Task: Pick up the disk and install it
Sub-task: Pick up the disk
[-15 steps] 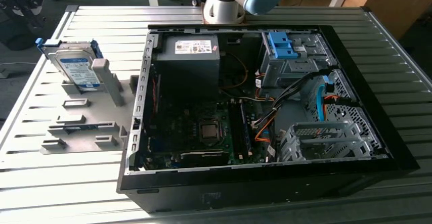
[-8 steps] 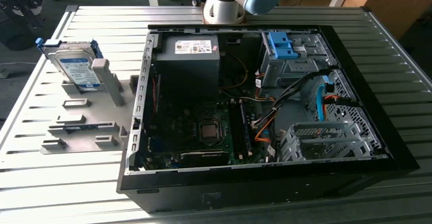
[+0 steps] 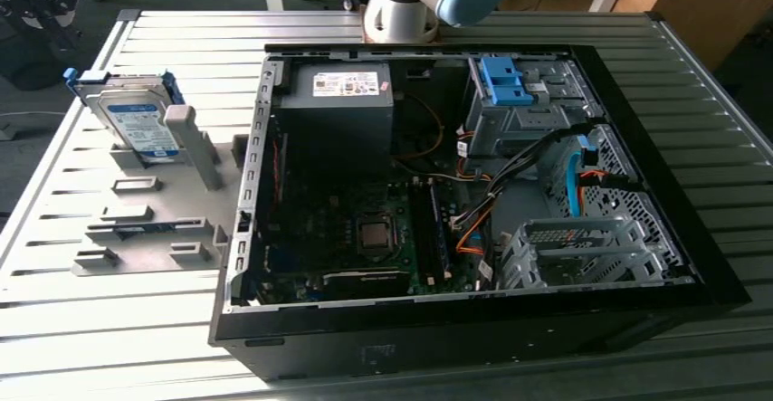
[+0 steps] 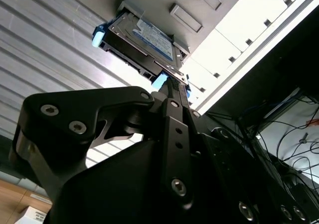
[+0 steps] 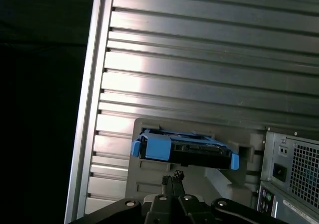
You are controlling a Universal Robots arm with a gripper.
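Note:
The disk (image 3: 130,116), a silver drive with a white-and-blue label in a blue carrier frame, leans upright in a grey holder (image 3: 194,147) on the slatted table, at the exterior view's left beside the open computer case (image 3: 676,238). The first wrist view shows the disk (image 4: 142,37) (image 5: 184,148) edge-on in its holder. My gripper (image 5: 171,177) hangs a short way off it, its two thin black fingertips pressed together with nothing between them. In the second wrist view the gripper (image 4: 173,84) points toward the disk's near blue corner without touching it.
Inside the case sit a grey power supply box (image 3: 338,102), a bare blue bracket (image 3: 501,80) on the upper drive bay, cables, and a metal drive cage (image 3: 580,252). The grey fixture plate (image 3: 145,233) carries several empty slots. The arm's base (image 3: 405,7) stands behind the case.

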